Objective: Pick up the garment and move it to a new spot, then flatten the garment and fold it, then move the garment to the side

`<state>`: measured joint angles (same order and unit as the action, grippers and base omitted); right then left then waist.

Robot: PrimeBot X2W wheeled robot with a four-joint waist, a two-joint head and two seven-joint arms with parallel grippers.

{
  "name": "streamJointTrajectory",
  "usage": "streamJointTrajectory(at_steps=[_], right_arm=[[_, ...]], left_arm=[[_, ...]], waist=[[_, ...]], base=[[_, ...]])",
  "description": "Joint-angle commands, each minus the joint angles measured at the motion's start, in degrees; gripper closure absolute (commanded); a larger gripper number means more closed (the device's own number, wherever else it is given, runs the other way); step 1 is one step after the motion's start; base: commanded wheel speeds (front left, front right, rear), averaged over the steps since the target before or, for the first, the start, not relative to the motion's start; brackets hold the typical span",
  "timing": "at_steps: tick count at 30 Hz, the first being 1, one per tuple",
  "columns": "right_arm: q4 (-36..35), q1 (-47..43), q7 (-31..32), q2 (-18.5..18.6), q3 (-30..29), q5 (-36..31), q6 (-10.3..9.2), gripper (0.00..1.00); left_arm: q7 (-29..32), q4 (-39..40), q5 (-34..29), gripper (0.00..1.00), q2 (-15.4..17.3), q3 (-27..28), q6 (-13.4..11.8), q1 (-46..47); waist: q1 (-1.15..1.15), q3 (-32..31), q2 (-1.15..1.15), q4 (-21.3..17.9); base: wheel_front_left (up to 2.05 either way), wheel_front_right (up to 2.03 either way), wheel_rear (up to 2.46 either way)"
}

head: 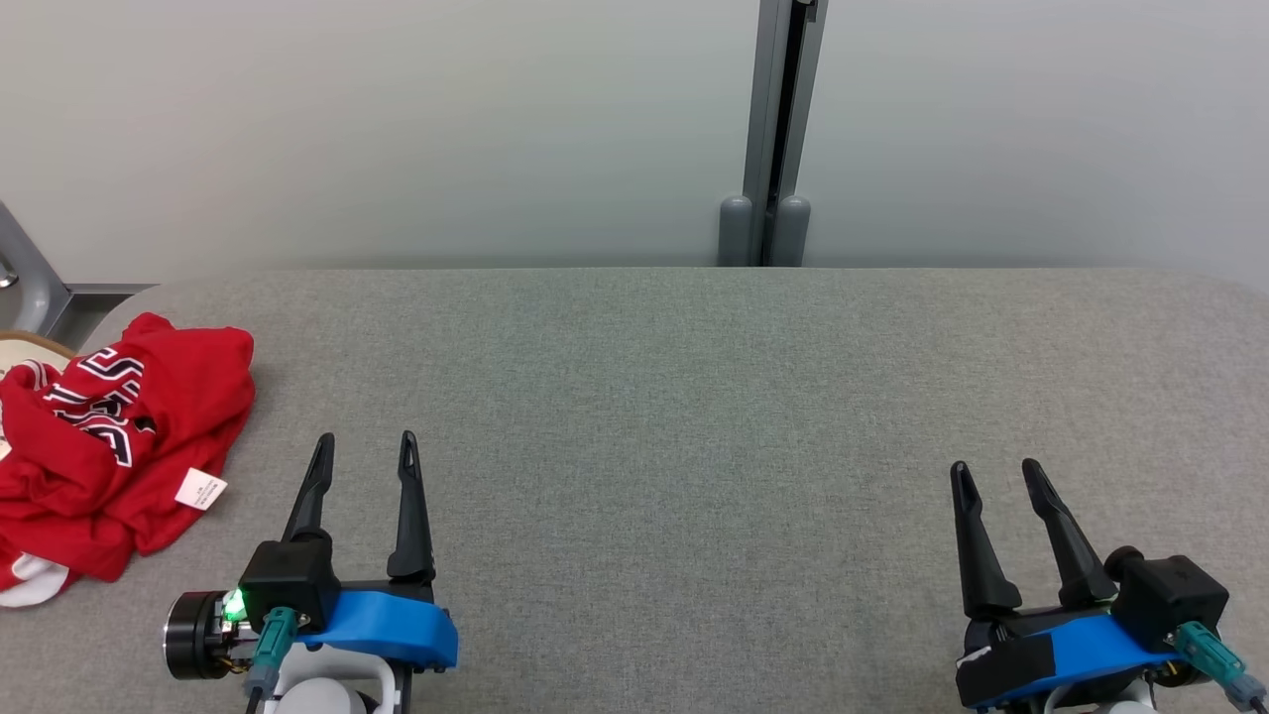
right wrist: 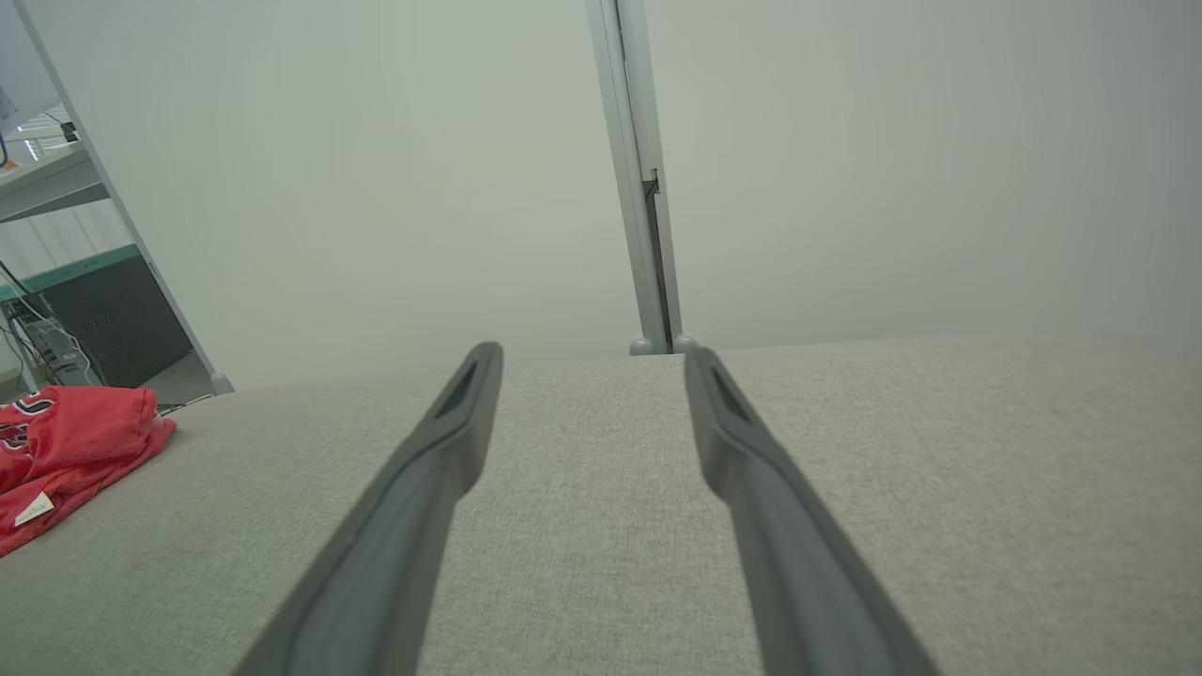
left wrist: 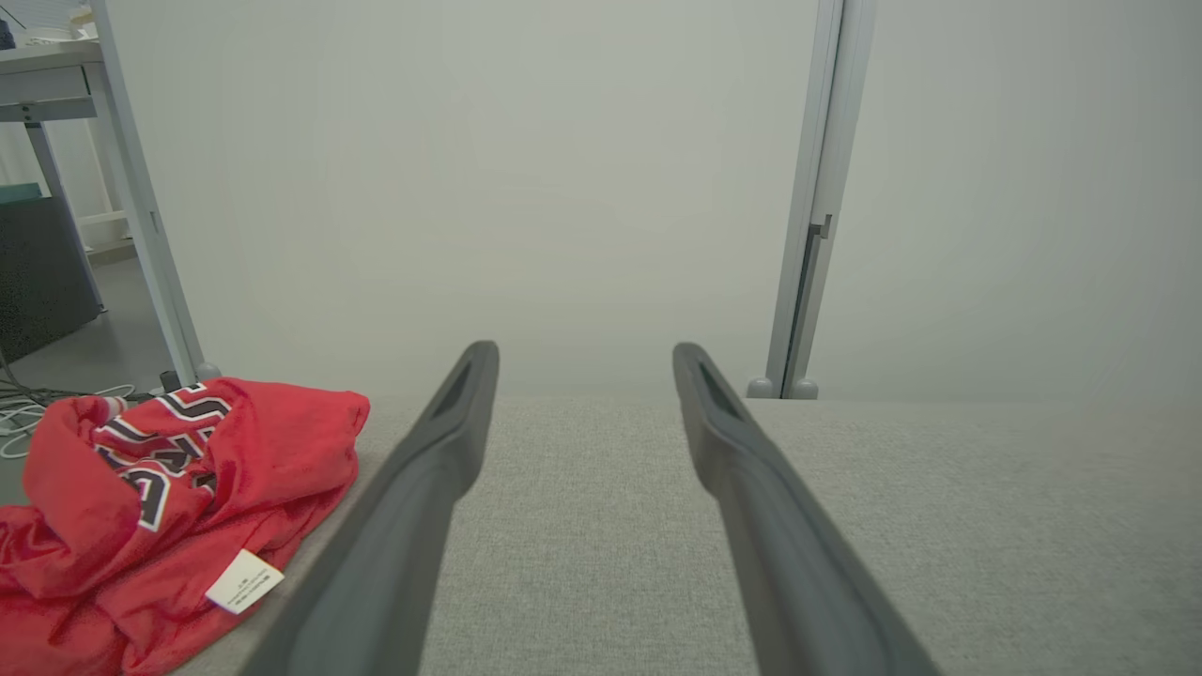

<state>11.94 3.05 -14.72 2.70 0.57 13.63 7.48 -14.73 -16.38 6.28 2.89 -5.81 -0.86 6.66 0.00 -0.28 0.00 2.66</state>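
Note:
A crumpled red garment (head: 119, 446) with dark and white lettering and a white tag lies at the far left edge of the grey padded table (head: 694, 416). The same garment (left wrist: 160, 507) fills the lower left of the left wrist view, and it sits small at the left edge in the right wrist view as the garment (right wrist: 66, 441). My left gripper (head: 365, 446) stands open just right of the garment, apart from it, with nothing between its fingers. Over at the lower right, my right gripper (head: 994, 471) is open too and holds nothing.
A pale wall runs behind the table, with a grey vertical post (head: 778, 129) at the back centre. Past the table's left edge stand a desk leg (left wrist: 141, 197) and cables on the floor. The table's rounded left corner lies beside the garment.

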Motion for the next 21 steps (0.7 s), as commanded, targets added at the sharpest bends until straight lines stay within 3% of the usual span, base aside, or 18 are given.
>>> streamJointTrajectory(at_steps=[1,21], right_arm=[[0.2,0.1,-0.5,0.3,0.0,-0.9,0.02,0.00],[0.3,-0.5,-0.5,0.3,-0.1,-0.6,0.02,0.00]], left_arm=[[-0.5,-0.4,-1.0,0.00,0.1,-0.1,0.2,1.0],[-0.5,-1.4,-0.9,0.00,0.0,0.2,-0.2,1.0]], waist=[[0.00,0.0,0.00,0.0],[0.00,-0.2,0.00,0.7]], base=[[0.00,0.00,0.00],[0.00,0.00,0.00]])
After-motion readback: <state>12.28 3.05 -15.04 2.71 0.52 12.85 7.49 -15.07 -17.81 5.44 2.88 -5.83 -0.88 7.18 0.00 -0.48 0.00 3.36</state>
